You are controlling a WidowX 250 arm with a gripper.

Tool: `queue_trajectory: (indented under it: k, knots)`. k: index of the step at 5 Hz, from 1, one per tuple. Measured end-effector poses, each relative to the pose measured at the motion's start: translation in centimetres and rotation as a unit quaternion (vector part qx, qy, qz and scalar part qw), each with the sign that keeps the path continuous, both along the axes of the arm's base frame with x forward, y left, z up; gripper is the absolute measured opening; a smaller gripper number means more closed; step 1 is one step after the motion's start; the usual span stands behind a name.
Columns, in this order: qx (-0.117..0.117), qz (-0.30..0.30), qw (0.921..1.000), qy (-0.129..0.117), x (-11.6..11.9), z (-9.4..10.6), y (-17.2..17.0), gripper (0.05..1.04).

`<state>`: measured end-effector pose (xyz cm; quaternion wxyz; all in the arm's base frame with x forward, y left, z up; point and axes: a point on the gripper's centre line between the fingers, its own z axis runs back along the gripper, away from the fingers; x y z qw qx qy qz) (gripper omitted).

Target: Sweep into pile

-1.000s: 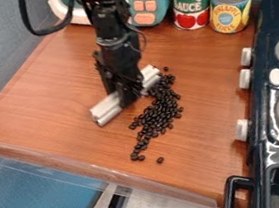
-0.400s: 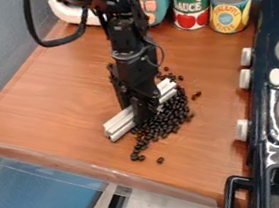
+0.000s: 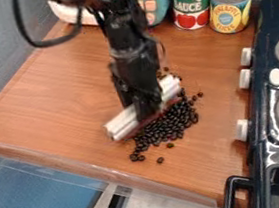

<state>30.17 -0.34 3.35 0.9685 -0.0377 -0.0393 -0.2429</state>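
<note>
Toward the near edge of the surface (image 3: 201, 166), a stray bean (image 3: 159, 160) lies apart from the rest, and I'd judge it will need a stroke of its own. Just beyond it the dark beans (image 3: 171, 126) begin, a loose heap that tapers toward me and thickens along the front of the white sweeping bar (image 3: 122, 123). They look light, hard and smooth, so I expect them to roll or skid if I push fast; a low, slow stroke should suit them better than any try at pinching them.

The bar runs aslant behind the heap, and my hand (image 3: 149, 112) is pinched on it near its middle. That seems the right hold to me: both ends stick out to gather beans. It looks stiff, and probably light, though a hard shove at one end might twist it in my grip.

Off to the right, a few beans sit loose on the side toward the stove (image 3: 258, 100), and more lie around the bar's far end. I'd call the pile partly made, with those stragglers to bring in. Farther back stand the red can (image 3: 192, 0) and the yellow can (image 3: 230, 11), well apart from the work.
</note>
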Motion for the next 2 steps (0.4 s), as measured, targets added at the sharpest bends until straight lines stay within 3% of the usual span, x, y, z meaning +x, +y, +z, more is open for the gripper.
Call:
queue_trajectory:
  k: [1,2]
  knots:
    - [-0.041,0.036,0.9984,-0.017,1.2,1.9,3.2,0.375]
    - [-0.056,0.057,0.9963,-0.033,2.8,4.1,6.1,0.375]
